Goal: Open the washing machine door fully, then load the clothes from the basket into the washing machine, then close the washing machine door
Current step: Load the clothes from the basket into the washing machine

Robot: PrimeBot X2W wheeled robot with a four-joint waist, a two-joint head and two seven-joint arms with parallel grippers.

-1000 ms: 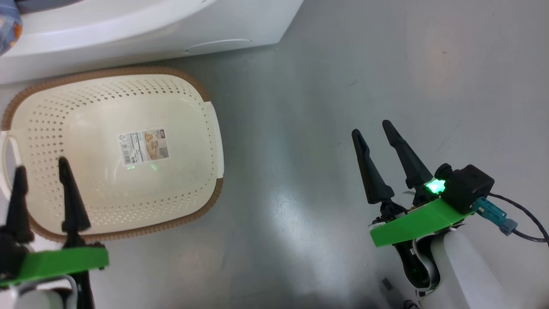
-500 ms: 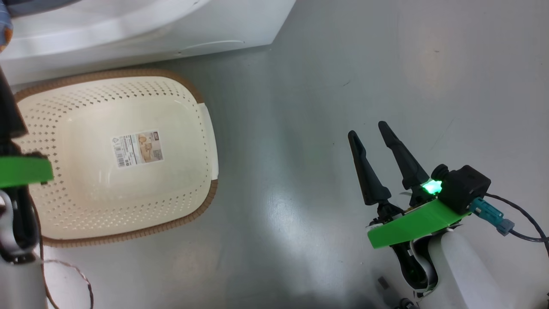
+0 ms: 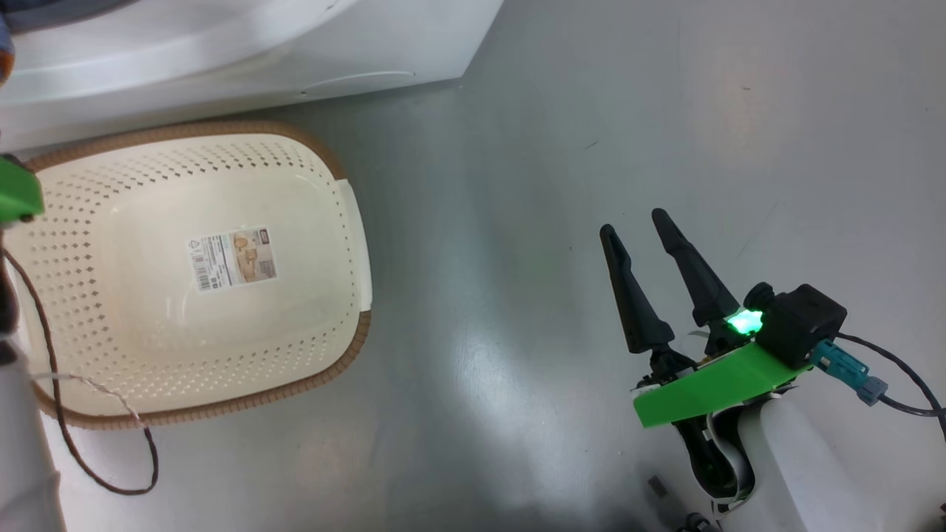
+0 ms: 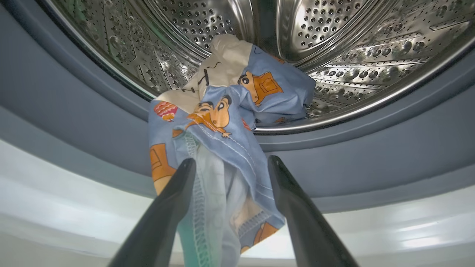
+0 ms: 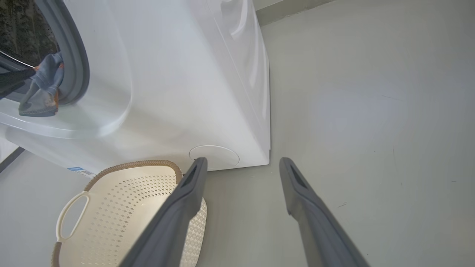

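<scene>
In the left wrist view the clothes (image 4: pixel 222 122), light blue with orange cartoon prints and a cream piece, lie half in the steel drum (image 4: pixel 352 44) and hang out over the grey-blue rubber ring (image 4: pixel 371 148). My left gripper (image 4: pixel 232 160) is open, one finger on each side of the hanging cloth. The basket (image 3: pixel 318 222) stands empty on the floor before the white washing machine (image 3: pixel 222 52), its label showing. My right gripper (image 3: pixel 633 221) is open over bare floor, right of the basket. The right wrist view shows the cloth (image 5: pixel 44 89) dangling from the opening. The washing machine door is out of view.
A thin dark cable (image 3: pixel 96 473) hangs in a loop over the basket's near left corner, beside my left forearm. The left arm's green mount (image 3: pixel 15 196) sits at the left edge. A cable with a blue plug (image 3: pixel 850 369) trails from my right wrist.
My left gripper has risen from beside the basket's near left corner and left the head view along the left edge. The head camera has shifted slightly. The right gripper has not moved.
</scene>
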